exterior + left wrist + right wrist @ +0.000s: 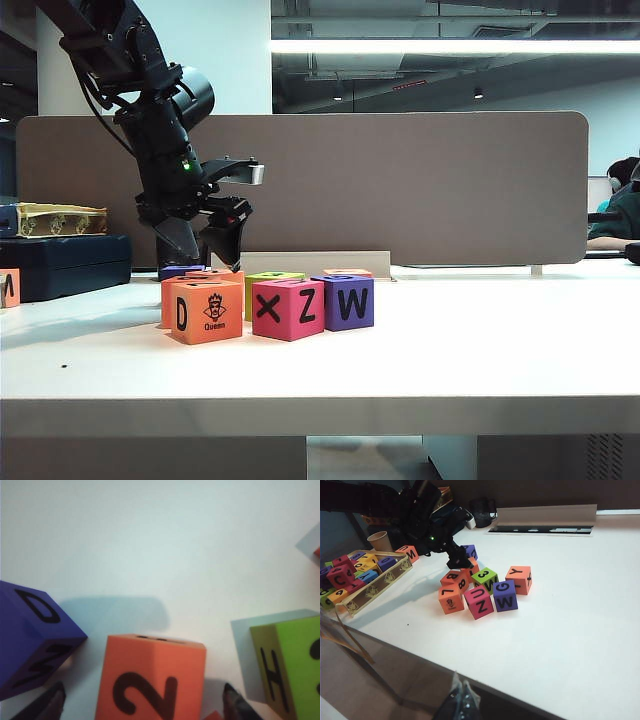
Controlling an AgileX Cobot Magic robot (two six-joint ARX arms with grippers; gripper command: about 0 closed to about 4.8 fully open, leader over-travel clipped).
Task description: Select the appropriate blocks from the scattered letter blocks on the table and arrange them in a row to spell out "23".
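Observation:
The orange block with a black "2" [150, 680] lies between the fingers [52, 702] of my left gripper [145, 707]. The jaws stand open on either side of it, with a gap on each side. The lime green block [295, 665] shows an "H" face here and a "3" on top [485, 575] in the right wrist view. In the exterior view the left gripper [203, 250] points down into the back of the block cluster on the table [480, 350]. My right gripper [462, 695] hangs off the table's front edge, fingertips together, holding nothing.
A purple block [35, 640] sits close beside one left finger. In front stand the orange "D"/Queen cube [205, 310], pink "X"/"Z" cube [288, 308] and purple "W" cube [345, 302]. A tray of blocks [370, 580] and a paper cup [380, 541] stand at the left.

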